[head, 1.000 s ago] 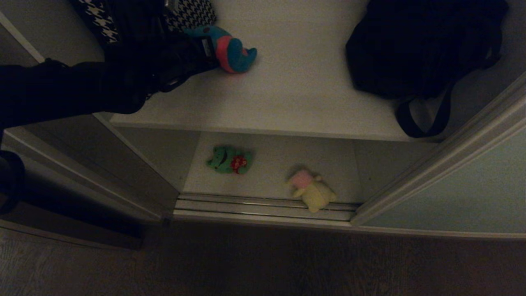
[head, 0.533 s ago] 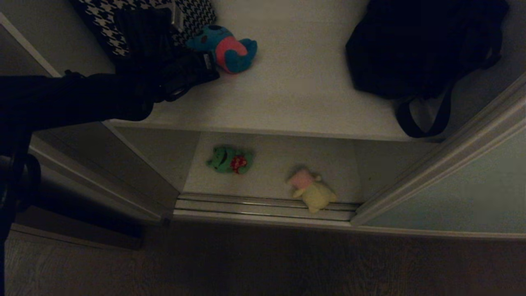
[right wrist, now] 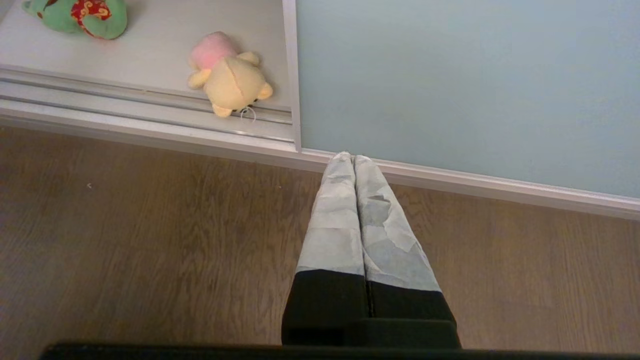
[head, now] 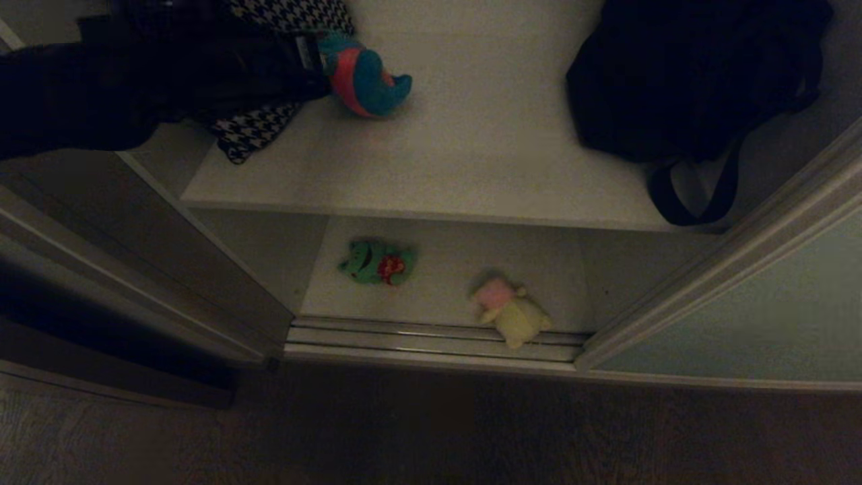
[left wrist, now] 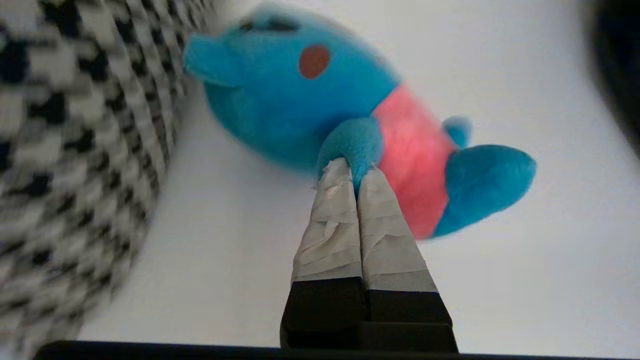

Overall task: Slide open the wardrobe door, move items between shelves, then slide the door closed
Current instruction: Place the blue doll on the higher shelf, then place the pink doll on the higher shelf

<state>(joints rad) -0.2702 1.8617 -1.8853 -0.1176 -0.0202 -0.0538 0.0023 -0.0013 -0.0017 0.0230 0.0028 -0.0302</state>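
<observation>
Taped fingers of the left gripper (left wrist: pixel 356 172) pinched fully together on one arm of the blue plush toy (left wrist: pixel 320 107), over the upper shelf (head: pixel 471 155) beside houndstooth fabric (left wrist: pixel 75 150). Right gripper (right wrist: pixel 353 159) closed, empty, above the wooden floor (right wrist: pixel 150 240).

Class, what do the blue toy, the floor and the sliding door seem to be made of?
Blue toy: soft plush, going by its fuzzy, rounded surface. Floor: brown wood or wood-look laminate, showing grain lines. Sliding door: smooth matte grey-green panel, perhaps painted board or frosted glass, in a pale metal-looking frame.

Dim light; brown wood-grain floor (right wrist: pixel 150 240); ribbed metal floor track (head: pixel 431 340); pale side trim (head: pixel 121 377).
</observation>
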